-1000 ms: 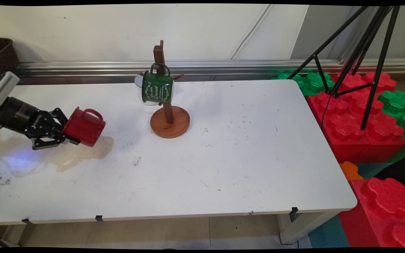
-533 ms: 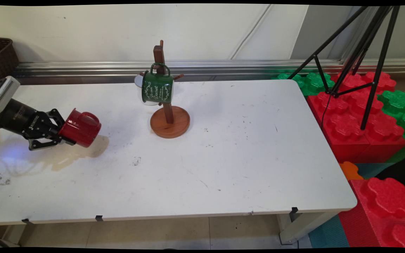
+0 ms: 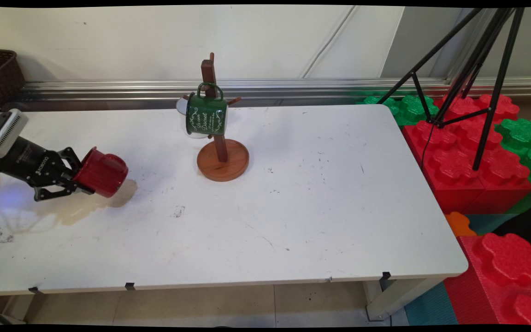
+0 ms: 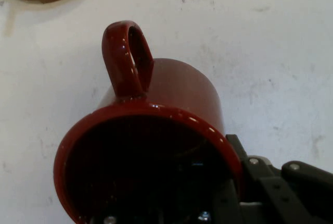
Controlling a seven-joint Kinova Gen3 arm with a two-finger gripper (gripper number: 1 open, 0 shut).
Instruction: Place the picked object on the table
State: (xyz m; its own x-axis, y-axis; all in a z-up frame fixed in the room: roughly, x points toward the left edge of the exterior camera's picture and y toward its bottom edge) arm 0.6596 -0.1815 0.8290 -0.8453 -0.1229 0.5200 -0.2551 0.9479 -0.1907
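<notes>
Since a moment ago, the gripper [image 3: 77, 177] has slid the red mug [image 3: 102, 173] a bit farther from the wooden mug stand [image 3: 221, 159], and turned it. It holds the mug by its rim, low over the counter [image 3: 293, 207]. A green mug [image 3: 206, 115] hangs on that stand.

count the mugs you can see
3. A red mug in the pincer at the table's left; a green mug hanging on the rack; a white mug partly hidden behind it. More may hang behind.
</notes>
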